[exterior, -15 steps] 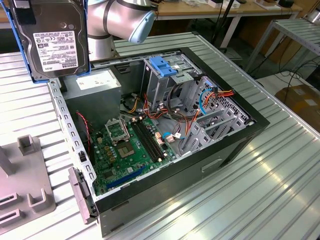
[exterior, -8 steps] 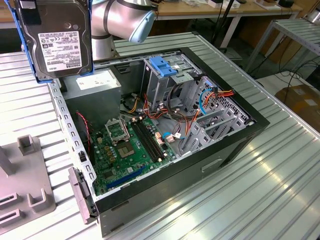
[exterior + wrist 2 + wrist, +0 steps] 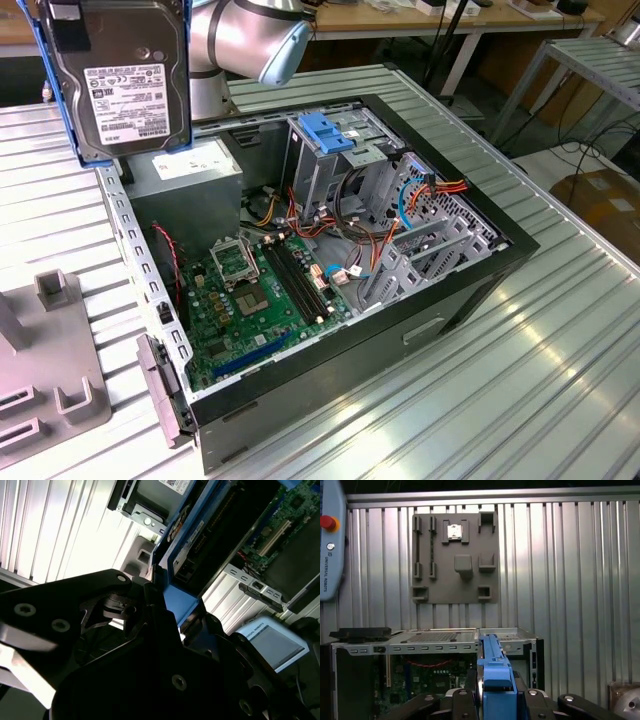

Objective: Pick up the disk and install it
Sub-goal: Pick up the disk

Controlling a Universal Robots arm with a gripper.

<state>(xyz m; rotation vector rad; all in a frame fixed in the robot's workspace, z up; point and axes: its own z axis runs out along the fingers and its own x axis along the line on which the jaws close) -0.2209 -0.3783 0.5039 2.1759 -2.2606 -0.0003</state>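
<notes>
1. Closest to the camera in the exterior view is the disk point(image 3: 120, 85). It hangs in the air at that view's left, standing on end. Its white label faces the camera and blue rails run down its sides.
2. In the first wrist view the gripper point(image 3: 495, 697) is closed tight on the blue end of the disk point(image 3: 492, 665). The black fingers press it from both sides. I think it grips there because the blue part sticks out and is easy to hold.
3. The disk seems to be above the open computer case point(image 3: 470, 290), near the corner with the grey power box point(image 3: 185, 180). It touches nothing but the gripper. Being up high probably keeps it from bumping the walls.
4. The case lies on its side with the open side up, so things can go in from above.
5. The drive cage point(image 3: 330, 135) with its blue handle stands inside the case, well apart from the disk.
6. A grey holder plate point(image 3: 50, 370) lies on the ribbed metal table point(image 3: 560, 380) beside the case.
</notes>
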